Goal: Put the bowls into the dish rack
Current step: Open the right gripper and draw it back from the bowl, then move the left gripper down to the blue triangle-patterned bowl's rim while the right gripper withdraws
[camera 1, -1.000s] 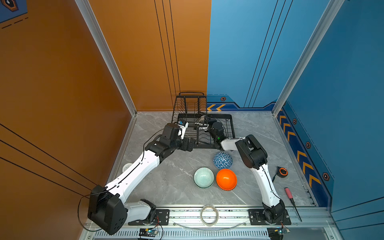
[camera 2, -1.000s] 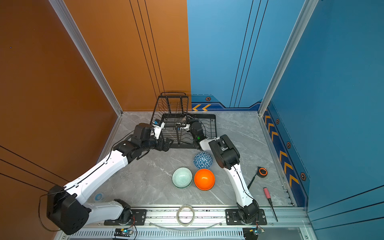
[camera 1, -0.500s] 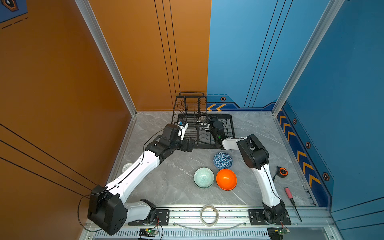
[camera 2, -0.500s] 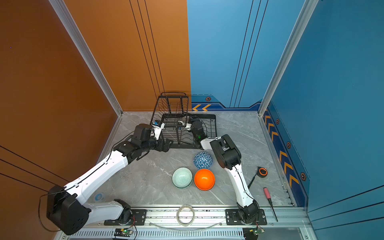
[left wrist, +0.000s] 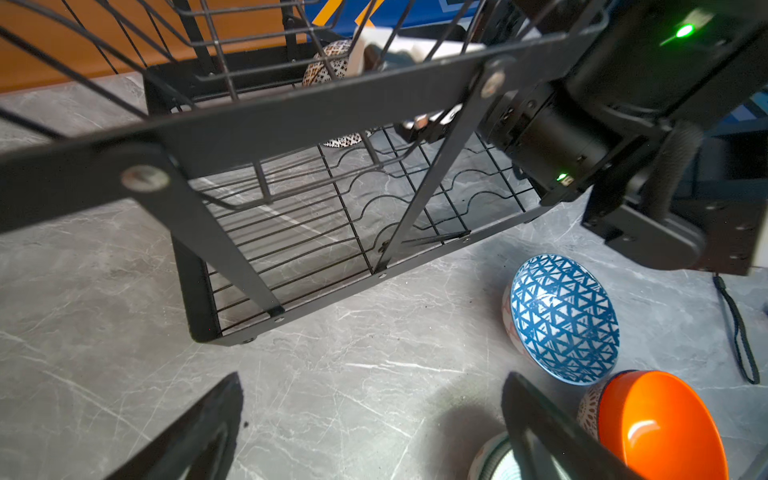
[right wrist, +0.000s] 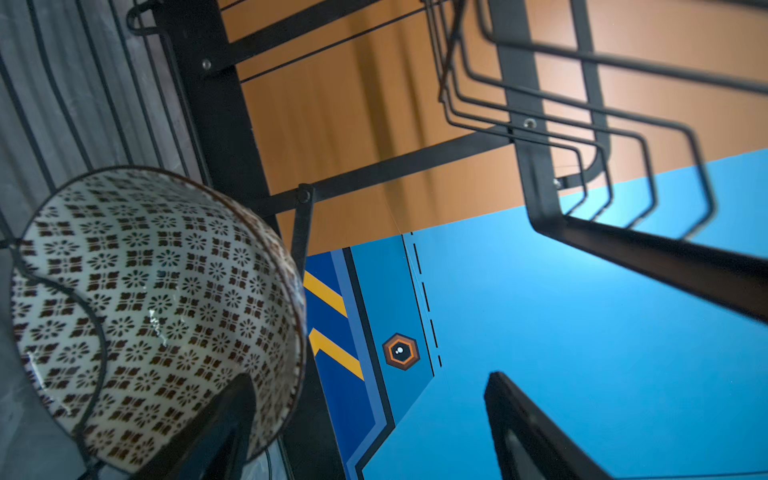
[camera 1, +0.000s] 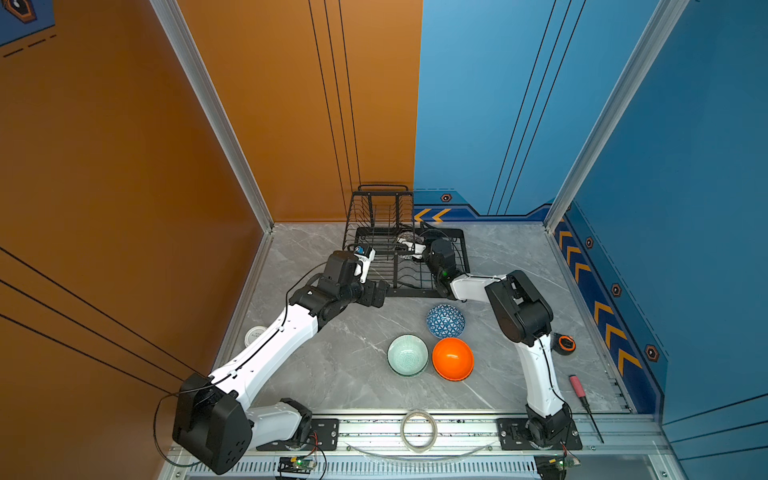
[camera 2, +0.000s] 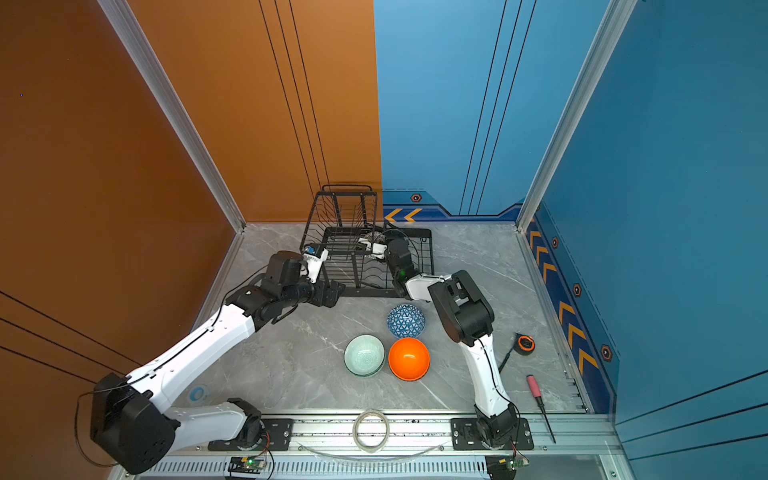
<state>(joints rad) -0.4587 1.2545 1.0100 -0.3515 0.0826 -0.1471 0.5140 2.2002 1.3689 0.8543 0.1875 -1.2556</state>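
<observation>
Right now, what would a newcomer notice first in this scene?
The glossy orange bowl stands out on the grey table, next to the pale mint bowl and the blue triangle bowl. Behind them the black dish rack holds a white lattice bowl, with the right gripper open beside it.

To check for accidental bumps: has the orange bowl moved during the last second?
No. The orange bowl keeps its place beside the pale green bowl, same gap to the rack.
</observation>
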